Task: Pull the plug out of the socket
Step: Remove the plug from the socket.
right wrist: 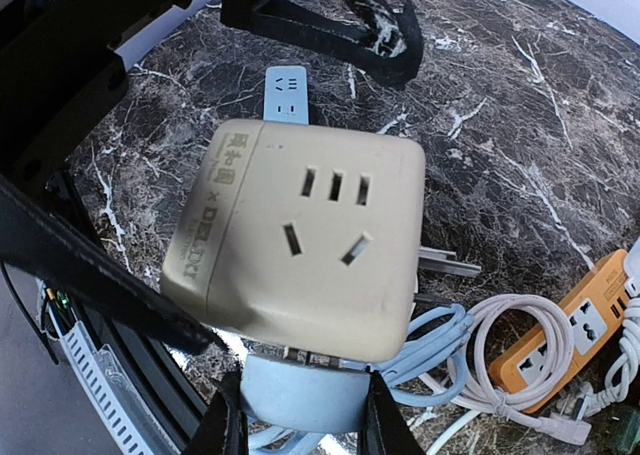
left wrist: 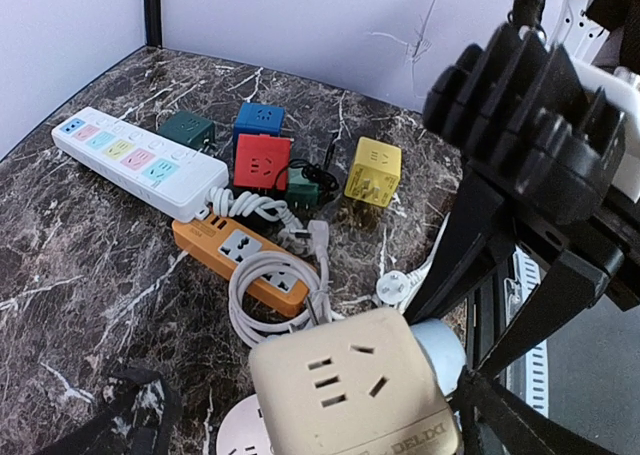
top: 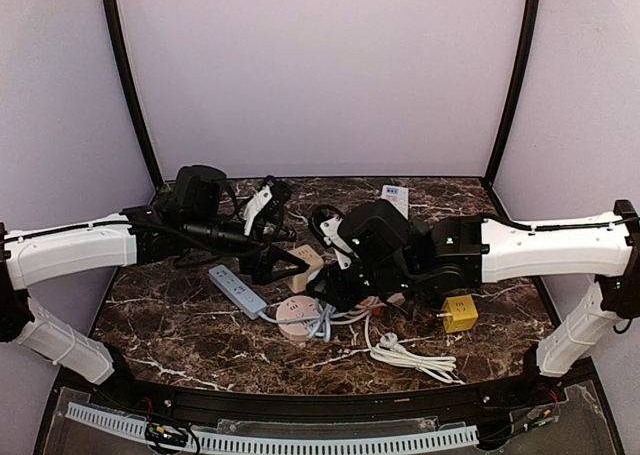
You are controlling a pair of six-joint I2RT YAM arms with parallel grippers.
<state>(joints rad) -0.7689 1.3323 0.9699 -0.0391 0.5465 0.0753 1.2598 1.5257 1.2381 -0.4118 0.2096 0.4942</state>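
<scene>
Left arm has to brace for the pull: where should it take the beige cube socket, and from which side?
Clamp the beige cube socket across two opposite flat side faces, mid-face, clear of its rounded corners. Come from the end opposite the pale blue plug, since the right gripper is shut on that plug. The open left gripper looks wide enough.

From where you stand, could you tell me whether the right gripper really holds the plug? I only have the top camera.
Observer: Yes, its wrist camera shows the right gripper pinching the pale blue plug that sits in the beige cube socket.
Operator: Thank you. And the left gripper?
Observer: The left gripper is open, straddling the socket, not clamped.
Operator: Anything else hidden from me?
Observer: A white power strip with coloured outlets, beside an orange one.
</scene>
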